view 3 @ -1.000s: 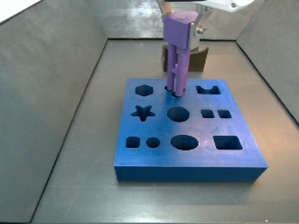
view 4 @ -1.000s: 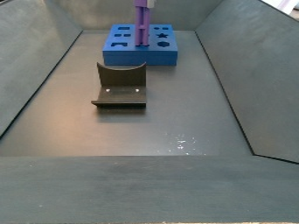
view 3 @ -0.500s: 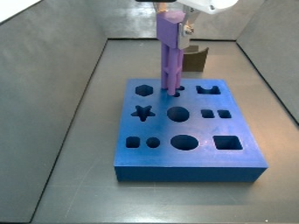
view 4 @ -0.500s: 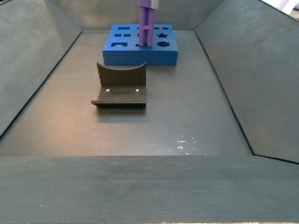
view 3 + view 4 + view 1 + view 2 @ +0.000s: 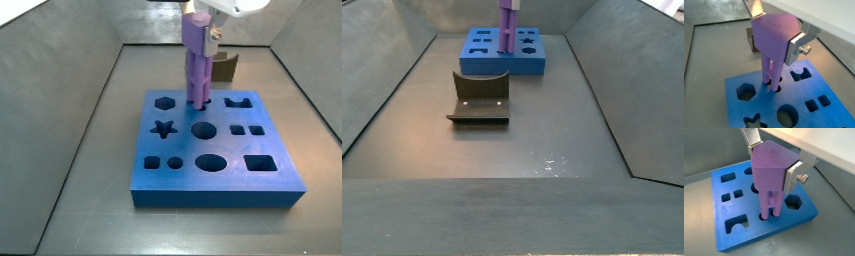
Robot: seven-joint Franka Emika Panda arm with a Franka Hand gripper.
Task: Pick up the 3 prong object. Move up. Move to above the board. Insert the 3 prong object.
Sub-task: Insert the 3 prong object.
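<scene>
Gripper [image 5: 777, 27]: flat silver finger plates, 1 screw, white housing above.

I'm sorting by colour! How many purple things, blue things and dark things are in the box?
Purple: 1, the 3 prong object, in the gripper
Blue: 1, the board
Dark: 1, the fixture
Total: 3

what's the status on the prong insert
Gripper over the board, shut on the 3 prong object. Prong tips not yet in the board's holes. Nothing in the way.

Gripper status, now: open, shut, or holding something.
Gripper: shut on the 3 prong object, held upright above the board, prong tips at its holes.
</scene>
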